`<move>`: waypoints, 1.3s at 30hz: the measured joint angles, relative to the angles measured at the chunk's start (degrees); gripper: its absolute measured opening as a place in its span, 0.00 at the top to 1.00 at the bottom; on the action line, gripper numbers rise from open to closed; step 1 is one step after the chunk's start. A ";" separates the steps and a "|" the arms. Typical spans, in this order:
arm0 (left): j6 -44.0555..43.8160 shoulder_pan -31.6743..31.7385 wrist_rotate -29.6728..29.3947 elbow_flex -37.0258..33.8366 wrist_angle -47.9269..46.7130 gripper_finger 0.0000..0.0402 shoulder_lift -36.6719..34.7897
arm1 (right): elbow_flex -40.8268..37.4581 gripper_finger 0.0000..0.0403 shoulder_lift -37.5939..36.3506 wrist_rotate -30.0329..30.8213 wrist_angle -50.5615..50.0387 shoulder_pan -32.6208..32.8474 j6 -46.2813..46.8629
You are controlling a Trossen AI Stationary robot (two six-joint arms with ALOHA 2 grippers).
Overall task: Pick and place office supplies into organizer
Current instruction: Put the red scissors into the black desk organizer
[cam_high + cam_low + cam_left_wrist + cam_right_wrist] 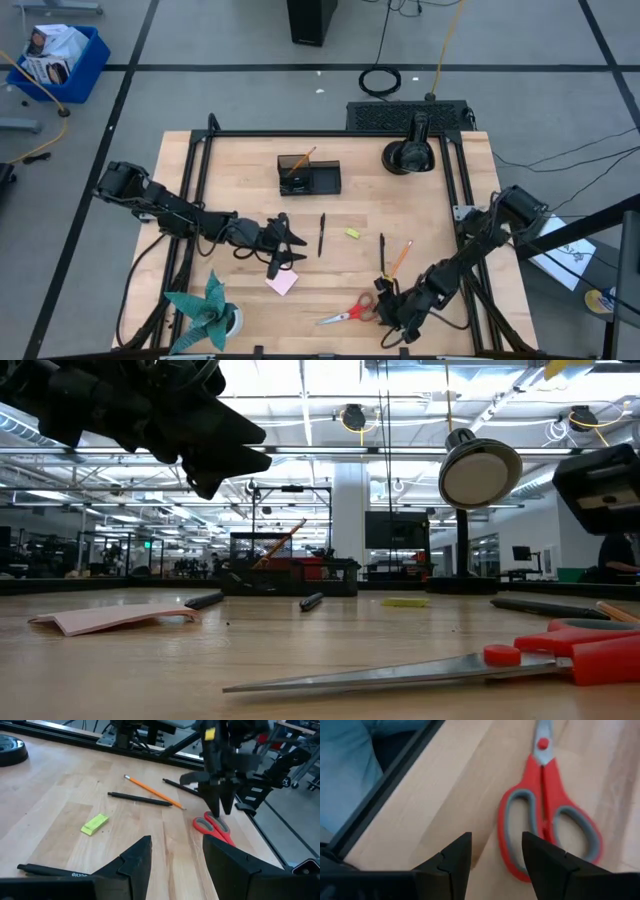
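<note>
Right claw (492, 857) spread apart, empty, poised just above the handle loops of the scissors (547, 805), near the table's (440, 225) front edge. Scissors flat on the wood, long axis running across the table, blades aimed toward the left arm's side, red handles toward the right claw. Beyond them, a black pen (381, 252) and an orange pencil (400, 257) side by side, both pointing roughly front to back, the pencil slightly slanted. Left claw (175, 865) also parted and empty, hovering over the wood just beside the pink notepad (282, 282). Another pen (321, 235) nearby, lengthwise front to back. Organizer (310, 177) well apart at the rear, one pencil leaning in its cup.
</note>
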 joint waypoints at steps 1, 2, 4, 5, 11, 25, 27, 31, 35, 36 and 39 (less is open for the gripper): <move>0.01 0.00 0.00 0.00 0.02 0.55 0.00 | 0.42 0.59 0.70 0.11 0.08 0.24 -0.21; 0.01 0.00 0.00 0.00 0.02 0.55 0.00 | 0.80 0.59 1.22 0.22 0.28 0.29 -0.47; -0.02 0.00 -0.02 0.00 0.07 0.55 0.00 | 1.27 0.59 1.88 0.23 0.32 0.29 -0.54; -0.02 0.00 -0.02 0.00 0.11 0.55 0.00 | 1.33 0.59 2.16 0.25 0.34 0.25 -0.61; -0.04 0.00 -0.02 0.00 0.11 0.55 0.00 | 1.33 0.59 2.75 1.78 -0.12 0.07 -0.61; -0.41 0.02 -0.04 0.00 0.11 0.55 0.00 | 1.36 0.76 2.71 3.22 -2.82 -1.38 2.83; -0.41 0.00 -0.04 0.00 0.17 0.55 0.00 | 1.36 0.82 2.71 4.07 -2.93 -1.61 2.67; -0.48 0.00 -0.07 0.00 0.18 0.55 0.00 | 1.36 0.94 2.73 4.58 -2.96 -2.14 2.41; -0.48 0.00 -0.07 0.00 0.19 0.55 0.00 | 1.32 0.96 2.73 5.51 -2.75 -2.14 1.25; -0.50 0.00 -0.07 0.00 0.17 0.55 0.00 | 1.29 0.95 2.75 6.43 -2.59 -2.14 1.13; -0.52 0.00 -0.07 0.00 0.17 0.55 0.00 | 1.16 0.93 2.77 8.36 -1.92 -2.22 0.37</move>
